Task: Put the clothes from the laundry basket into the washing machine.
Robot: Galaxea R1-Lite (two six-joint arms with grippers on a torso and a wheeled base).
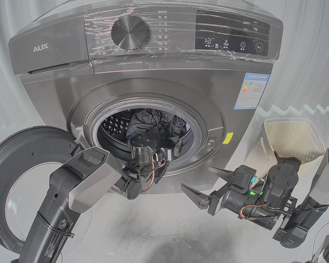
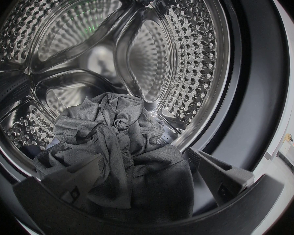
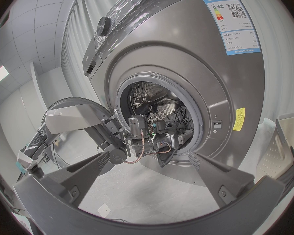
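Pale floor (image 1: 153, 231). Grey washing machine (image 1: 208, 88): dark crumpled garment (image 2: 121, 141) in drum (image 2: 186, 49), left tool (image 2: 143, 157) released, deposit seemingly done. Next: withdraw, check cream basket (image 1: 292, 139).

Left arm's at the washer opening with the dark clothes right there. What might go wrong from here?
1. The dark clothes lie at the front of the drum, partly over one finger of the open left gripper; pulling back might drag them out.
2. Cloth that near the door seal might get pinched when the door shuts.
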